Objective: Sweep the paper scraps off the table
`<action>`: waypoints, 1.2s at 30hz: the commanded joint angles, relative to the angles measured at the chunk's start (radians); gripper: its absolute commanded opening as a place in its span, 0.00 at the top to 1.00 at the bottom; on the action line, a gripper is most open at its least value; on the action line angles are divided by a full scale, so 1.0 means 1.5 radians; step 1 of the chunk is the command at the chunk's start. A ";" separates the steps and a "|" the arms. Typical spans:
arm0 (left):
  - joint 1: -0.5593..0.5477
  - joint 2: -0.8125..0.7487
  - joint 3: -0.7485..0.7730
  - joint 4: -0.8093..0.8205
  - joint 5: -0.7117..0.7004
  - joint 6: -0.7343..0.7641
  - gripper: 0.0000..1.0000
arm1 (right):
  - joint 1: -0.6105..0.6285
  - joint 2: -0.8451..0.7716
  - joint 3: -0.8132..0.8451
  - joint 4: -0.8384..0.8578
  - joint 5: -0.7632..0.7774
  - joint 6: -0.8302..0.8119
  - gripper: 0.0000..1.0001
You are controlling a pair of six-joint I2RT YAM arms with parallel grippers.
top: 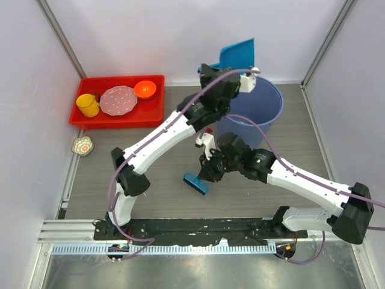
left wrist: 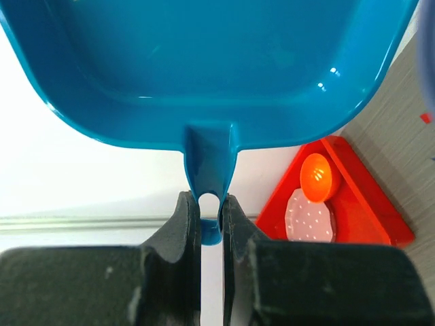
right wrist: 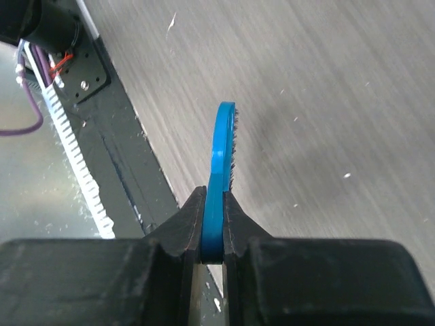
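Left claw (left wrist: 211,207) grips dustpan (left wrist: 204,68); right claw (right wrist: 213,207), seemingly, brush (right wrist: 222,136).

Pale walls (top: 156,36) enclose three sides — grey metal posts (top: 62,39) at corners

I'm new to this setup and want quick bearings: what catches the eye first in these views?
The left gripper holds a bright blue dustpan by its handle, up by the far rim of the big blue bucket at the back of the table. Mid-table, the right gripper is shut on a blue brush. A red tray with a yellow cup, pink plate and orange bowl sits far left.
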 commanded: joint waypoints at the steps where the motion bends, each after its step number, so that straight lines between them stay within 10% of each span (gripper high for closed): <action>1: 0.079 -0.117 0.027 -0.171 0.047 -0.220 1.00 | -0.001 0.028 0.108 -0.011 0.058 -0.038 0.99; 8: 0.265 -0.288 -0.141 -0.329 0.294 -0.435 1.00 | -0.001 0.185 0.275 -0.032 0.219 -0.086 0.99; 23: 0.601 -0.552 -0.626 -0.353 0.505 -0.391 1.00 | -0.056 0.689 0.817 0.000 0.769 -0.378 0.99; 36: 0.601 -0.513 -0.812 -0.401 0.570 -0.388 1.00 | -0.154 0.904 0.909 0.203 0.695 -0.587 0.99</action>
